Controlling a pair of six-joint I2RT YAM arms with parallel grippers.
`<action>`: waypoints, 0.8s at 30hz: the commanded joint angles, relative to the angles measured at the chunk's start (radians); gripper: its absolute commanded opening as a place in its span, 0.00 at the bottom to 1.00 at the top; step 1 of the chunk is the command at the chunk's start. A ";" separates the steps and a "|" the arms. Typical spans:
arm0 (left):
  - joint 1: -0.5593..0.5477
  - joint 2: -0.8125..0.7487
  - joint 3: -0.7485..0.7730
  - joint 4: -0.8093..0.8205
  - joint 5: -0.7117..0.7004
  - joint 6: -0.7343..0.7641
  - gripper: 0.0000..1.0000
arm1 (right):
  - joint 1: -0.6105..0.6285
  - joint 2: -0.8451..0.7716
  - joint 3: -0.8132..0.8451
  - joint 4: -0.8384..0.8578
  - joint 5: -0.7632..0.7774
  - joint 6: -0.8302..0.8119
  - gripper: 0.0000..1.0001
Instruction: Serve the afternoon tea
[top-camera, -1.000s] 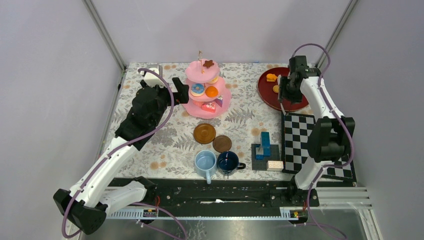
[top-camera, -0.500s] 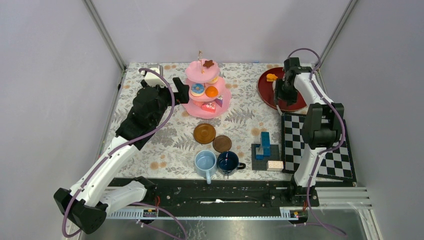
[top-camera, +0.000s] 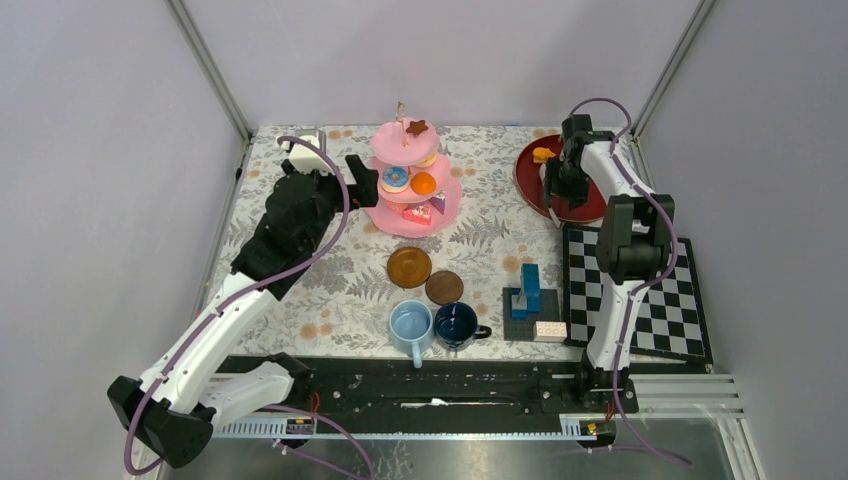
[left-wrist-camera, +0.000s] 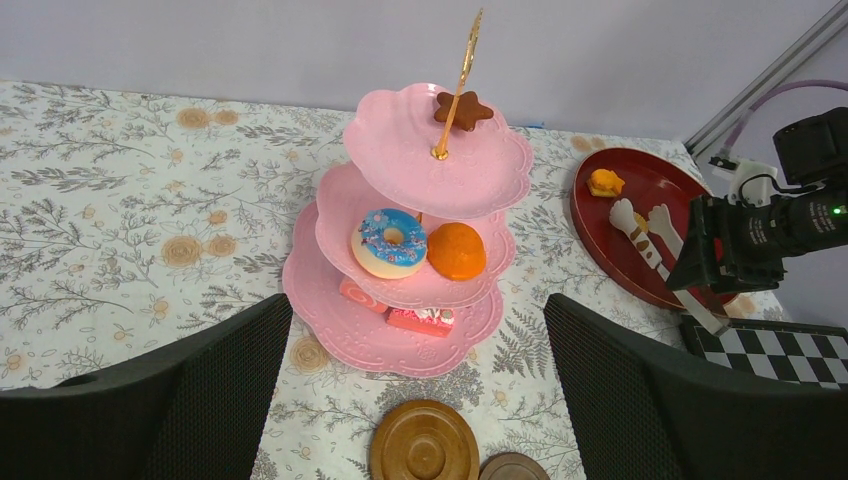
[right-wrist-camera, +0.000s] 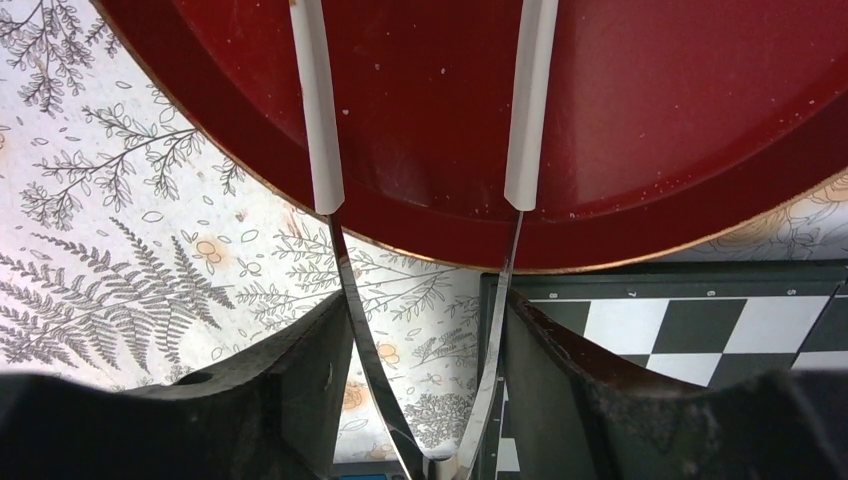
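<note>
Pink stand (left-wrist-camera: 395, 140) upright, gold loop (left-wrist-camera: 470, 45) skyward

The table (top-camera: 300, 280), under a floral cloth, carries a pink stand (top-camera: 400, 222) at far centre and a red tray (top-camera: 530, 180) at the far right corner. A large saucer (top-camera: 409, 267) and a small saucer (top-camera: 444, 287) lie mid-table. A light-blue mug (top-camera: 410, 328) and a dark-blue mug (top-camera: 456, 325) touch near the front edge. Blocks (top-camera: 529, 290) and a chequered board (top-camera: 680, 310) occupy the right side.

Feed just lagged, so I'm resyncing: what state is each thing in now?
Left claw: open, empty.
Right claw: clamped on tongs.
Tongs: tips apart above red plate.
Pink stand: upright, pastries on every tier.
Light-blue mug: upright.
Dark-blue mug: upright.
Saucers: flat, bare.
</note>
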 joint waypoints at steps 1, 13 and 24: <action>-0.001 0.000 -0.002 0.046 0.000 0.000 0.99 | -0.006 0.021 0.048 -0.004 0.010 -0.015 0.59; 0.011 -0.003 -0.004 0.046 0.011 -0.012 0.99 | -0.007 0.023 0.021 -0.002 -0.003 -0.009 0.48; 0.013 -0.006 -0.006 0.046 0.013 -0.013 0.99 | -0.006 -0.066 -0.010 0.031 0.045 0.001 0.25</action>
